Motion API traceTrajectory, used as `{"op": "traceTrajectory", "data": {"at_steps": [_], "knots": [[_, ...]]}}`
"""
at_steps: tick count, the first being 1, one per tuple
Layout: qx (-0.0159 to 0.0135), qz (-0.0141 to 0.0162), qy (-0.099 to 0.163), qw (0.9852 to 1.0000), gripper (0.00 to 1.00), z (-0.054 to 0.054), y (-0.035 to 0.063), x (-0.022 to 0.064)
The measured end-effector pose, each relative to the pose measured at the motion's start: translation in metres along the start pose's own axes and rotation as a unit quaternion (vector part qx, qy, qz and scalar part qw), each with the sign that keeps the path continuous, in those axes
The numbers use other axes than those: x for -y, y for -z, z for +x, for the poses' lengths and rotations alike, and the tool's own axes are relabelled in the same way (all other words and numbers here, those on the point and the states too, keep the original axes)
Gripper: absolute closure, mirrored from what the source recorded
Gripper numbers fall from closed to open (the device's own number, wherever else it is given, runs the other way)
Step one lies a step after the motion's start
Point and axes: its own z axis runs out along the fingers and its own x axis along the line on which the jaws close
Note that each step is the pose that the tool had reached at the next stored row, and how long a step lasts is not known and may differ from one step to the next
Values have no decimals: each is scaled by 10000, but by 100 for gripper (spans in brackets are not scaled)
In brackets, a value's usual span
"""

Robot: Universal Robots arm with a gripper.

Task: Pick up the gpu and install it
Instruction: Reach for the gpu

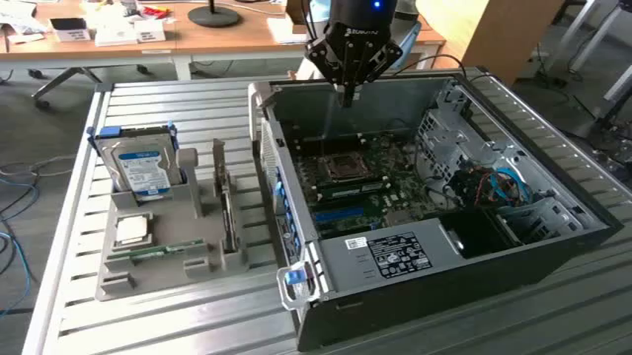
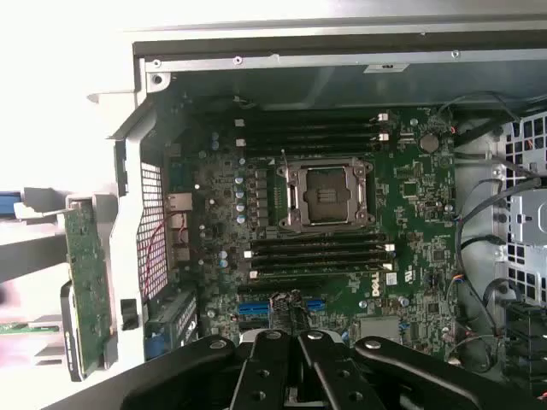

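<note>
Well apart from gripper (image 1: pixel 345 95), gpu (image 1: pixel 227 205)

— Showing what, at the exterior view's left?
— Showing the gpu (image 1: pixel 227 207), standing upright on its long edge in a slot of the grey holder (image 1: pixel 158 281), presenting only a thin dark profile.
— Sitting where, relative to the computer case (image 1: pixel 474 281)?
— Standing just beside its vented end, outside it, apparently not touching it.
— Appearing how in the wrist view?
— Showing the gpu (image 2: pixel 90 282) as a flat green circuit board dotted with small parts, turning that face toward the case, carrying a black rounded part at its far side, resting unheld in the holder.
</note>
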Motion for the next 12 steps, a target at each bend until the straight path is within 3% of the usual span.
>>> {"op": "traceTrajectory", "data": {"at_steps": [12], "knots": [[0,0,-1,10000,89,39,1,3]]}}
